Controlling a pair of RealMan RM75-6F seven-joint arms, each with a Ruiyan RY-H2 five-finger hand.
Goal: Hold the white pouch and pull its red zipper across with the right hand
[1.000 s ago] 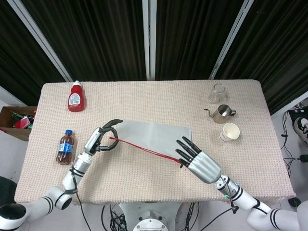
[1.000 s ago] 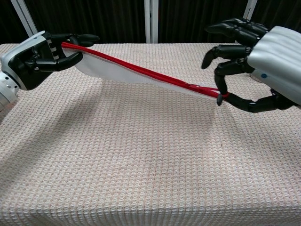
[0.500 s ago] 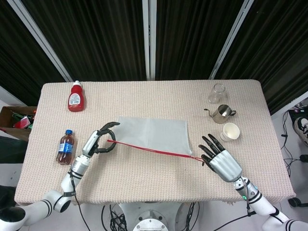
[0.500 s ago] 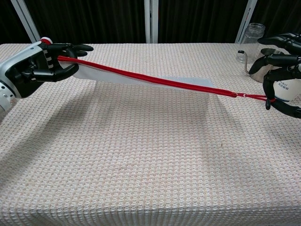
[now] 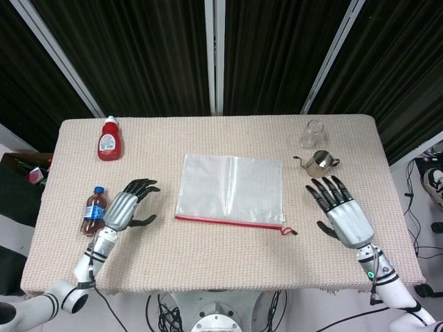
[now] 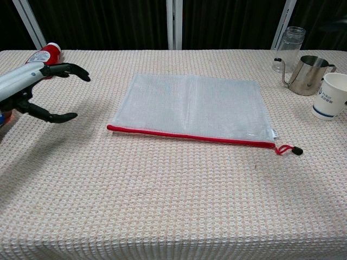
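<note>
Between both spread robot hands, white pouch (image 5: 230,191) lies flat.

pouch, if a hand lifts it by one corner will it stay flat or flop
The pouch would probably flop: it looks like thin mesh sheet lying flat on the table. It seems light, with no visible bulge from contents. The red zipper edge may hold a bit straighter, and the cord pull would likely dangle.

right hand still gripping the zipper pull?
No. The right hand is open, off to the side of the white pouch, and the zipper pull lies free on the table.
</note>
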